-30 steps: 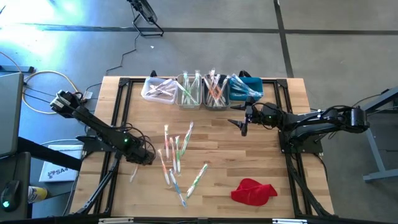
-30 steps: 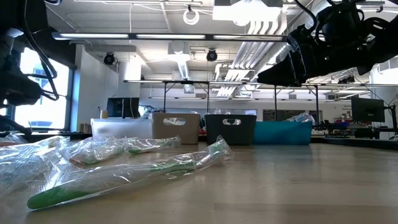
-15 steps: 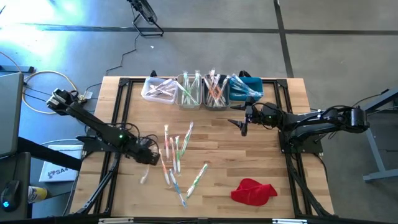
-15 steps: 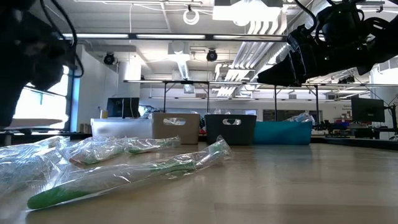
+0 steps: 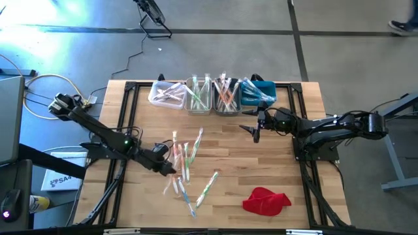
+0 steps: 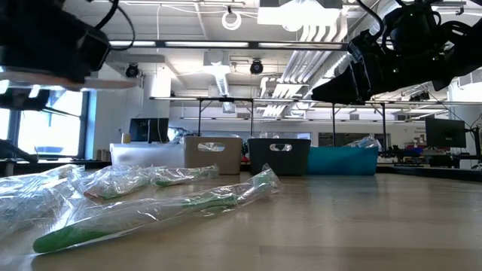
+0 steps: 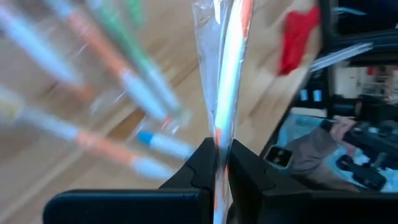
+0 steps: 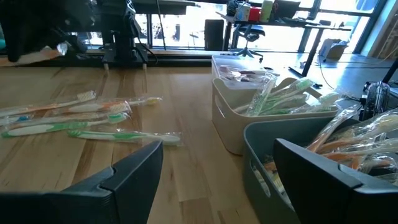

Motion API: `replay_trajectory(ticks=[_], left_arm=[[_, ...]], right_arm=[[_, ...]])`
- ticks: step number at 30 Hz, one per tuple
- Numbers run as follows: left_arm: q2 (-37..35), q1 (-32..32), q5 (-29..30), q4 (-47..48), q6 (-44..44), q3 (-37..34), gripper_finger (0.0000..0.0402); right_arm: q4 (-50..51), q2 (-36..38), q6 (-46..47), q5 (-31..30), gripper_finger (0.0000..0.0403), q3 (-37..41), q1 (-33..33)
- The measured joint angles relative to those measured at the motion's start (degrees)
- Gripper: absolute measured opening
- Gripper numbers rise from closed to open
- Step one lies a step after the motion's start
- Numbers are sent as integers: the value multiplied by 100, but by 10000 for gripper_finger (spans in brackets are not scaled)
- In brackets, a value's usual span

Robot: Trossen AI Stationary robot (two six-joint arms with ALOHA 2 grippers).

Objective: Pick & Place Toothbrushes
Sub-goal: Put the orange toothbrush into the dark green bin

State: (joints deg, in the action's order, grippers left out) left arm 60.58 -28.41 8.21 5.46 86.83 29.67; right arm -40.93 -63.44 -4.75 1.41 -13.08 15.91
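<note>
Orange-and-white handle in a clear wrapper: that is the toothbrush (image 7: pixel 227 74) I see pinched between the left gripper (image 7: pixel 222 163) fingers in the left wrist view, the stick running straight out from the narrow jaws. From the high view I place the left gripper (image 5: pixel 163 164) low over the table (image 5: pixel 287 156), at the left edge of the loose toothbrushes (image 5: pixel 186 163); a wrapped brush trails from it toward the near edge.

Loose toothbrushes lie scattered mid-table, pink, orange, green and blue handles, some overlapping. One green brush (image 6: pixel 151 214) lies nearest the low camera, wrapper crinkled around it.

Four bins in a row along the far edge: white bin (image 5: pixel 164 94), beige bin (image 5: pixel 198 96), grey bin (image 5: pixel 226 96), blue bin (image 5: pixel 258 91), each already holding wrapped brushes that stick up past the rim.

Right gripper (image 5: pixel 255 126) hangs above the table just in front of the grey and blue bins, jaws spread wide, nothing between them. Its wrist view looks past the open fingers (image 8: pixel 134 171) at the grey and beige bins.

Red cloth (image 5: pixel 266 200) sits crumpled near the front right, well apart from the brushes.

A person's sleeve (image 7: pixel 311 155) shows beyond the table in the left wrist view.
</note>
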Motion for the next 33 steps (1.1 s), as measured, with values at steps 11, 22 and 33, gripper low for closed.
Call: replay_trajectory(ticks=[11,22,33], left_arm=[[4,1339,-659,-1241,-2269,2,22],[7,2627,-1220,-2005,-4017,4,22],[7,3283,-895,-2693,-5811,7,22]], right_arm=[[0,0,0,0,298,0,1],[0,2,0,0,298,0,-1],[0,0,0,-1,298,0,0]])
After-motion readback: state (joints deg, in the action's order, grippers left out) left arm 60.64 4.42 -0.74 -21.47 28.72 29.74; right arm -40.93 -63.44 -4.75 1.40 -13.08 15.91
